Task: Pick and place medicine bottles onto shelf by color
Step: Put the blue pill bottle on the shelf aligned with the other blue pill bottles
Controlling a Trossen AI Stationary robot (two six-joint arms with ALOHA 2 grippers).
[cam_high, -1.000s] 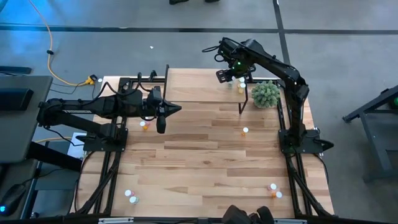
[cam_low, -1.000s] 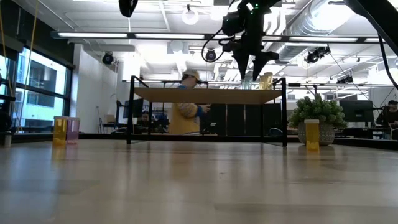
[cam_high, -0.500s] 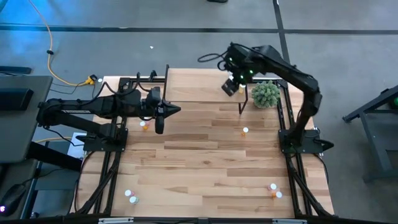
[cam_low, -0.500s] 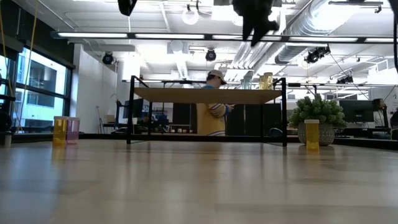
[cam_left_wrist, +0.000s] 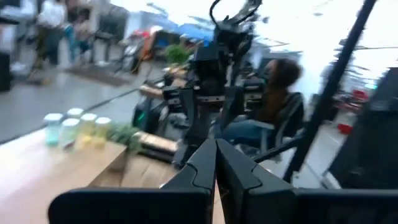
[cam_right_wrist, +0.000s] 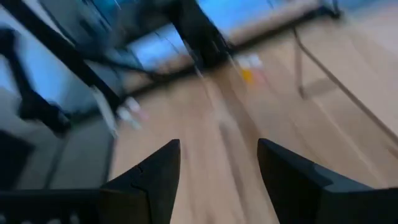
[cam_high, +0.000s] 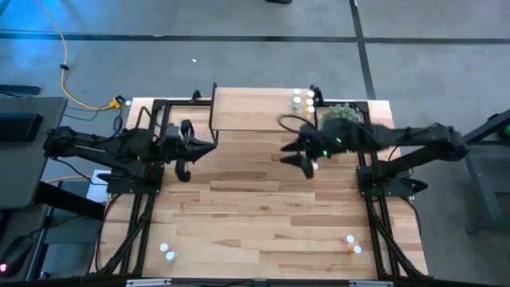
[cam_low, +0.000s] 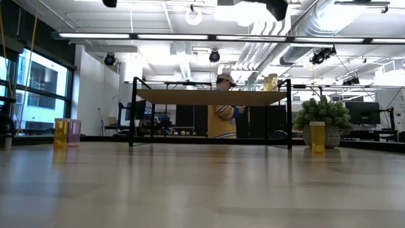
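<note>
While the right gripper (cam_high: 307, 166) hangs with fingers spread and empty just beside a small white-capped orange bottle (cam_high: 315, 167) on the light wooden bench (cam_high: 255, 207), a sound pick would lower the fingers to straddle that bottle squarely before closing. Clenched on nothing, the left gripper (cam_high: 184, 170) waits well apart. Beyond the right fingers, the low wood-topped shelf (cam_high: 255, 110) carries a cluster of pale bottles (cam_high: 302, 99) at its end.

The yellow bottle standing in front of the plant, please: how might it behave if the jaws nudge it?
The yellow bottle stands upright, taller than wide, so a high nudge would probably tip it. Being cylindrical, it would likely roll on the smooth table. It looks small, probably light.
</note>
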